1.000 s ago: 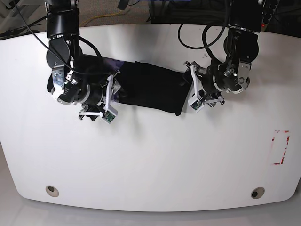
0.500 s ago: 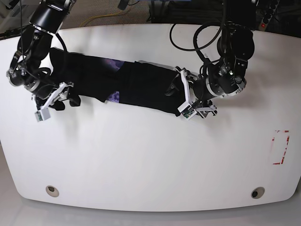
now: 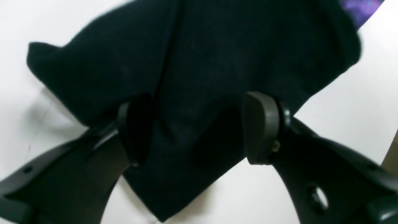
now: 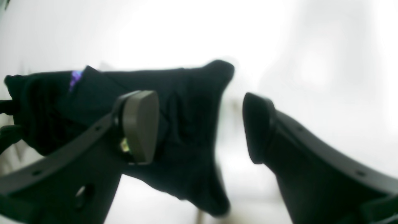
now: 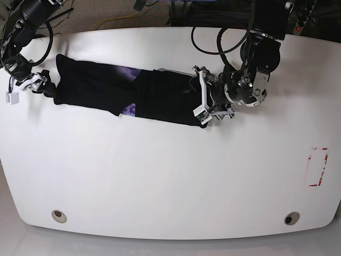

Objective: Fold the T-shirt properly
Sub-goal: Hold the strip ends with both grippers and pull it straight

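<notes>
The black T-shirt (image 5: 96, 88) lies stretched in a long band across the far half of the white table (image 5: 170, 176), with a purple print patch (image 5: 128, 109) near its middle. My left gripper (image 5: 196, 101) stands at the shirt's right end. In the left wrist view its fingers (image 3: 261, 127) are apart, straddling the dark cloth (image 3: 202, 62), so the left gripper (image 3: 197, 130) is open. My right gripper (image 5: 45, 87) hangs just off the shirt's left end. In the blurred right wrist view the right gripper (image 4: 199, 127) is open and empty, with the T-shirt (image 4: 186, 93) beyond it.
A red-marked rectangle (image 5: 318, 166) sits near the table's right edge. Two round holes (image 5: 57, 215) (image 5: 290, 218) lie near the front edge. Cables hang behind the far edge.
My right arm has swung out to the left, uncovering the shirt's left part and ending just past it. The left gripper has slid left onto the shirt's right end.
</notes>
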`<state>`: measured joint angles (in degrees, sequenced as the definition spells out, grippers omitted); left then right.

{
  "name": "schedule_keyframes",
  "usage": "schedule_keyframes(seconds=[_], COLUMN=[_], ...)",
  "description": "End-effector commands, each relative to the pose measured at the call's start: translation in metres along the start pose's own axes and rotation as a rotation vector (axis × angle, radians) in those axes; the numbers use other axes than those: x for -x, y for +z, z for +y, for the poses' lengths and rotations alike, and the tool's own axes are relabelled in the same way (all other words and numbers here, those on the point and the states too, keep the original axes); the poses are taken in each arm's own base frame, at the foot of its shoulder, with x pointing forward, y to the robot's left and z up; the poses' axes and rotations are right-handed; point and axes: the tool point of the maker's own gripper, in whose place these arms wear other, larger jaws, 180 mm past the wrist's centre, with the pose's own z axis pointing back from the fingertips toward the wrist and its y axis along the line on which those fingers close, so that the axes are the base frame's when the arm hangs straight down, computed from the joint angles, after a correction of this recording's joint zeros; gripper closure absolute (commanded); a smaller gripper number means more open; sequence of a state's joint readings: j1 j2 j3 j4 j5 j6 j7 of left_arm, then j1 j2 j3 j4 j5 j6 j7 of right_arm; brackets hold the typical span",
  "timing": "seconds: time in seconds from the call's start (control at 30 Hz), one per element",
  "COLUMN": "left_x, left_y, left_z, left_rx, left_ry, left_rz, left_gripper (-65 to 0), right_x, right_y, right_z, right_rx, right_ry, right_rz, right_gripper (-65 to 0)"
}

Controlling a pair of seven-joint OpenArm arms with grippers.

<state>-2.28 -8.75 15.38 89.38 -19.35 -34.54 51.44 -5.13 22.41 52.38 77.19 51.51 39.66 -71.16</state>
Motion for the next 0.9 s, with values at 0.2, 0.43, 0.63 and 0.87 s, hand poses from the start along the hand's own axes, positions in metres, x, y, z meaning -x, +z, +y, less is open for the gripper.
schedule_keyframes(seconds=[0.2, 0.43, 0.63, 0.87], left_x=[-0.009, -0.019, -0.022, -0.02], left_y=[0.002, 0.004, 0.004, 0.004], left_z=[0.009, 0.013, 0.014, 0.015], left_rx=[-0.017, -0.025, -0.027, -0.029], left_ry=[-0.009, -0.02, -0.021, -0.021], left_rz=[-0.04, -0.059, -0.063, -0.059], left_gripper=[-40.8, -40.8, -40.8, -40.8], right_x=[0.022, 0.047, 0.035, 0.037], right_y=[0.003, -0.019, -0.04, -0.064], right_z=[0.001, 0.025, 0.049, 0.046], right_rx=[-0.009, -0.074, -0.14, -0.179], right_ry=[-0.036, -0.082, -0.06, -0.144], right_rz=[0.002, 0.028, -0.008, -0.016], right_gripper=[-40.9, -40.9, -40.9, -40.0])
